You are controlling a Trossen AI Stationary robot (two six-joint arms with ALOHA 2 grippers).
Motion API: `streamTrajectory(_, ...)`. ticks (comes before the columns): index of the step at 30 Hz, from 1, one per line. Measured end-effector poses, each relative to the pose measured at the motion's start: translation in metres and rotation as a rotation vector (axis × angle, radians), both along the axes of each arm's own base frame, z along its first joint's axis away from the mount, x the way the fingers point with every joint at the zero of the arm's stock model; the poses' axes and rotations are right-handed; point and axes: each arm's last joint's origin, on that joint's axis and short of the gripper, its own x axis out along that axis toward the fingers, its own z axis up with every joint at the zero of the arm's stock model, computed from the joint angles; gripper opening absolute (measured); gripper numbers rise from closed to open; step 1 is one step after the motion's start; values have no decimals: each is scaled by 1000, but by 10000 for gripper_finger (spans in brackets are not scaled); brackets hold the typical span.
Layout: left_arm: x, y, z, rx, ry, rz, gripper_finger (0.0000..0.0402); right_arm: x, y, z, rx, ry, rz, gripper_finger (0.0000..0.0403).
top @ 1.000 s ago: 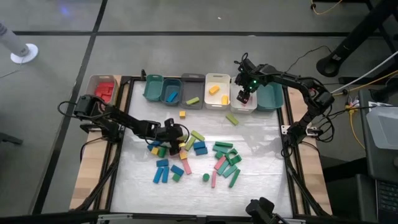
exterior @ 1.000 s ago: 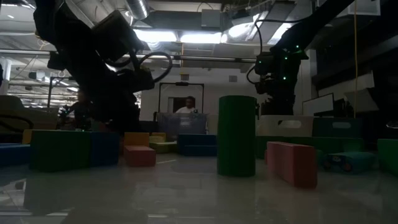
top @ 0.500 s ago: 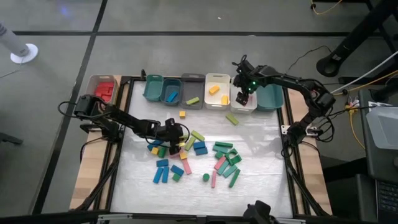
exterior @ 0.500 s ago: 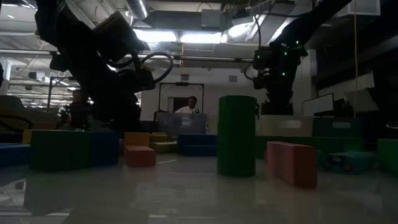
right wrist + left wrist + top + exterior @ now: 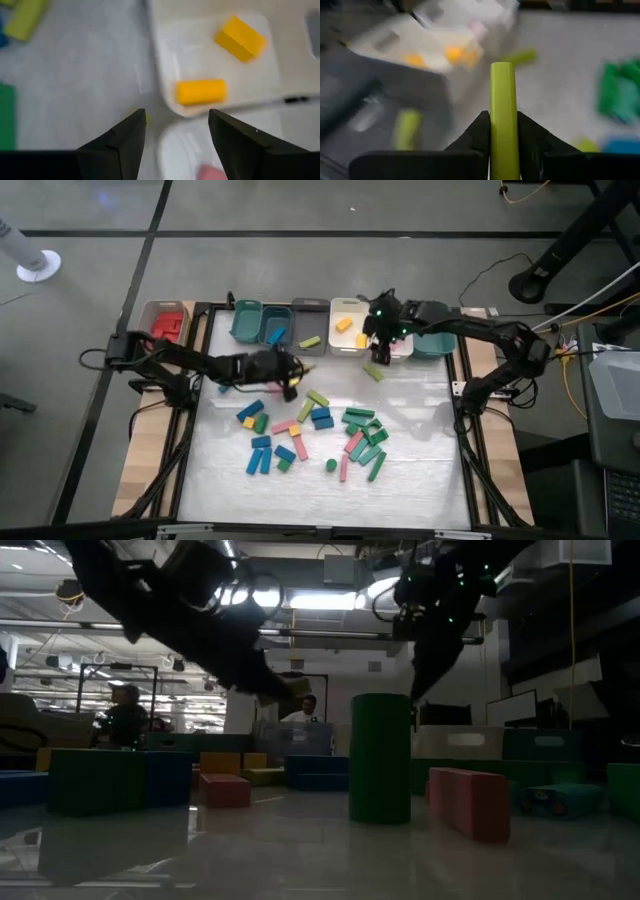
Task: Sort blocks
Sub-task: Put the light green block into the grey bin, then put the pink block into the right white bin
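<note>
The left gripper (image 5: 289, 377) is clamped tight on a lime bar (image 5: 503, 115), which stands straight up between its 2 fingers in the left wrist view; it hangs above the table's middle, between the loose pile and the row of bins along the far edge. In the low view the held bar (image 5: 296, 688) is clear of the surface. The right gripper (image 5: 381, 343) has its jaws spread wide with nothing between them, and hovers over the near rim of the white bin (image 5: 349, 306), where 2 yellow blocks (image 5: 201, 92) lie inside. The grey bin (image 5: 309, 313) already holds 1 lime block (image 5: 310, 341), so that is most likely where the held bar belongs. Most blocks are unsorted: blue, green, pink, yellow and lime pieces spread over the table's near half, with a green cylinder (image 5: 380, 757) upright among them, a lone yellow cube (image 5: 294, 363) near the bins, and a loose lime bar (image 5: 373, 371) lying close to the right gripper. The main risk, as I judge it, is the narrow grip: the bar is held low with most of its length sticking out, so a quick swing could tilt or slip it. The 2 arms are also near each other at the far edge, so a clash is possible, and a release too far to one side would drop the bar into the white bin or a teal one.
</note>
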Motion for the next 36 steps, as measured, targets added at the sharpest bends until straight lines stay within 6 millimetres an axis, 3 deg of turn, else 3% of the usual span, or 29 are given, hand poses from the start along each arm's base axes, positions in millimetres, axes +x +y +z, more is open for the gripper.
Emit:
streamTrajectory(8, -14, 61, 10, 75, -76, 204, 52, 21, 54, 0, 1, 0, 190, 218)
streamTrajectory(14, -26, 86, 10, 59, -88, 245, 54, 31, 87, 1, -9, -31, 307, 218)
streamTrajectory(20, -28, 92, 14, 73, -125, 247, 58, 39, 109, 5, -26, -93, 378, 218)
streamTrajectory(24, -27, 92, 16, 96, -130, 239, 86, 41, 116, 6, -31, -115, 403, 218)
streamTrajectory(31, -27, 91, 16, 76, -140, 242, 158, 42, 117, 6, -33, -124, 406, 218)
streamTrajectory(36, -28, 77, 18, 56, -60, 140, 165, 42, 117, 6, -32, -121, 406, 218)
